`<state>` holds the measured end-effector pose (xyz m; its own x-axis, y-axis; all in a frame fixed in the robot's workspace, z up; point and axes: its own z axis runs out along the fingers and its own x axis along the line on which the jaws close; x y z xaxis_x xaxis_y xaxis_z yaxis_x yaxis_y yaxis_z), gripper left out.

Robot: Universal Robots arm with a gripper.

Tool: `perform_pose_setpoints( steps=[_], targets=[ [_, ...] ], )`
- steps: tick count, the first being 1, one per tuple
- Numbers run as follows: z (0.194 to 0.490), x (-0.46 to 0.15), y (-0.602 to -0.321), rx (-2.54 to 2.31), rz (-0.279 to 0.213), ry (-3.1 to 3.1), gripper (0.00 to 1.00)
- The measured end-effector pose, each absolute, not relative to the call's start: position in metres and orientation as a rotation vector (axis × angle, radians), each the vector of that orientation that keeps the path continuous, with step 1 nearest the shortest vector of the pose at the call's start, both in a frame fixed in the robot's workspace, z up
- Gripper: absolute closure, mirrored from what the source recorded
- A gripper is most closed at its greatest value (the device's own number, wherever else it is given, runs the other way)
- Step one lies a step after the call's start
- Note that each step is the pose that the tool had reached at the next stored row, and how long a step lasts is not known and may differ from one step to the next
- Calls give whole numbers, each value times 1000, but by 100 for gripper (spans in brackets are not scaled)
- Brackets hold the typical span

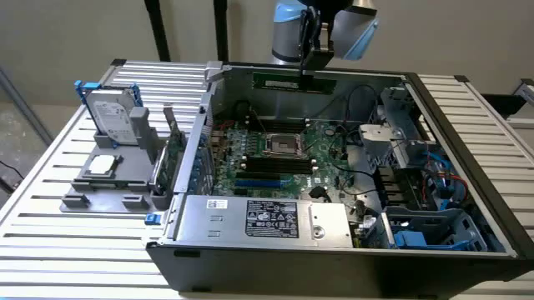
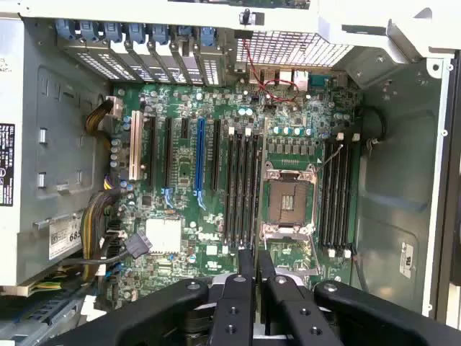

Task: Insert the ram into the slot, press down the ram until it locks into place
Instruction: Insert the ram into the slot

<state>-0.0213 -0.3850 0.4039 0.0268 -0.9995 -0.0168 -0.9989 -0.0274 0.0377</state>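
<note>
— Which step is this?
— Carrying, I'd say. The black slots (image 1: 276, 164) lie bare beside the socket (image 1: 279, 145). The ram (image 1: 276, 82) hangs above the motherboard, pinched in the closed claw (image 1: 307, 72).
— What does insertion need?
— Its edge squared along one slot.

The silver arm (image 1: 288, 34) has pale blue joint caps and a black gripper (image 2: 256, 254) (dotted with round screws).

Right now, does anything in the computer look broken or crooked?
Nothing looks broken or spilled. The green memory stick hangs level from the hand above the open case, not yet in a black slot.
</note>
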Motion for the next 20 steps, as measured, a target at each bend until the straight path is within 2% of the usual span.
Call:
perform_pose_setpoints(
  steps=[15,20],
  targets=[
    [404,-22,-385,2240,-59,-2180,87],
    [395,-26,-385,2241,-56,-2181,87]
  ],
)
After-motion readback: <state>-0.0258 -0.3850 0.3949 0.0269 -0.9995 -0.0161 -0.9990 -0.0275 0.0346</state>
